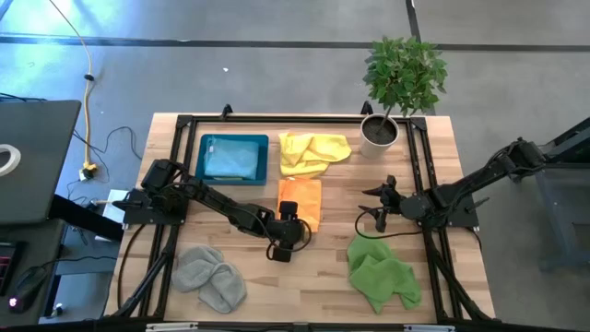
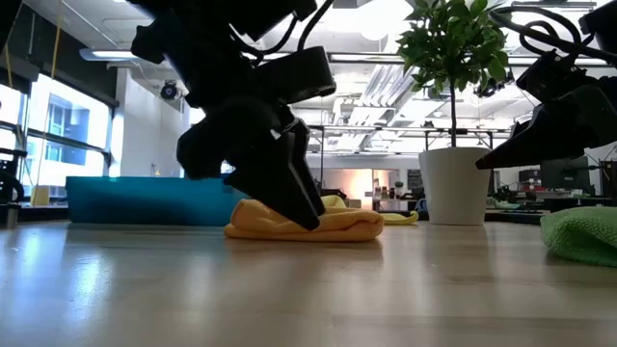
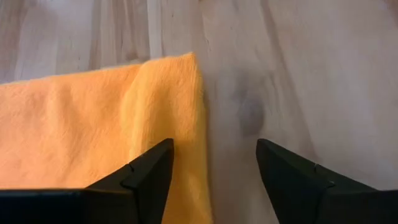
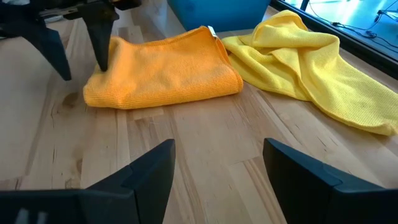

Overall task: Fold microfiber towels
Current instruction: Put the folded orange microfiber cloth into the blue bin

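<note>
A folded orange towel [image 1: 300, 200] lies mid-table, soft, light and floppy, best pinched at an edge; the left gripper [image 1: 288, 242], released, hovers at its six o'clock corner.

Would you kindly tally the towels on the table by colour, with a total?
Yellow towel: 1
Orange towel: 1
Grey towel: 1
Green towel: 1
Light blue towel, in the tray: 1
Total: 5
</note>
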`<state>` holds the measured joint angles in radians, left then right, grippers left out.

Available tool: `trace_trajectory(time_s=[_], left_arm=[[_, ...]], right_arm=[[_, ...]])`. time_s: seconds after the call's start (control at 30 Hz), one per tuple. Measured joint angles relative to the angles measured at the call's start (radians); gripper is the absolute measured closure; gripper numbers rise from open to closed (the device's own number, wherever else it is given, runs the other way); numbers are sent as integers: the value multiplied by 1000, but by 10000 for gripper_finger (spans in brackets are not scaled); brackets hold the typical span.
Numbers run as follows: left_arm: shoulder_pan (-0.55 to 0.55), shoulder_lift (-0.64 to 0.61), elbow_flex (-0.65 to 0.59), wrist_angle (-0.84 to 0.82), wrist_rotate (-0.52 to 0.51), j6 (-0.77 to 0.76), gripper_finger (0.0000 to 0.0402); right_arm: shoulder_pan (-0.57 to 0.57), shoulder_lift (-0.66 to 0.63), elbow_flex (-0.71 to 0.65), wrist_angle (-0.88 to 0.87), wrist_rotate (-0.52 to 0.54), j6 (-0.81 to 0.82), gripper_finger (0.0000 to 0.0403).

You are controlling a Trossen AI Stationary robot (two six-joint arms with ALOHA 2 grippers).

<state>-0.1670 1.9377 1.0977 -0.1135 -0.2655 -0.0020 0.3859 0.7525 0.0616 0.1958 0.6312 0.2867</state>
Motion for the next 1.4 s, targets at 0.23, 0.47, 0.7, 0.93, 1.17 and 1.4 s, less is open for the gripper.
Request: trace_trajectory(time_s=[0.23, 0.47, 0.7, 0.93, 1.17, 1.4], left_arm=[[38, 4, -24, -17, -14, 15, 179], [78, 4, -31, -13, -9, 40, 216], [115, 36, -29, 1, 59, 40, 293], [107, 26, -29, 14, 98, 40, 391], [112, 10, 43, -66, 229, -26, 392], [158, -14, 198, -222, 401, -69, 393]], right_arm=[[0, 0, 0, 0, 0, 0, 167], [0, 0, 0, 0, 0, 0, 167], [0, 0, 0, -5, 0, 0, 167], [0, 0, 0, -15, 0, 0, 167], [0, 0, 0, -15, 0, 0, 167], [0, 0, 0, -20, 0, 0, 167]])
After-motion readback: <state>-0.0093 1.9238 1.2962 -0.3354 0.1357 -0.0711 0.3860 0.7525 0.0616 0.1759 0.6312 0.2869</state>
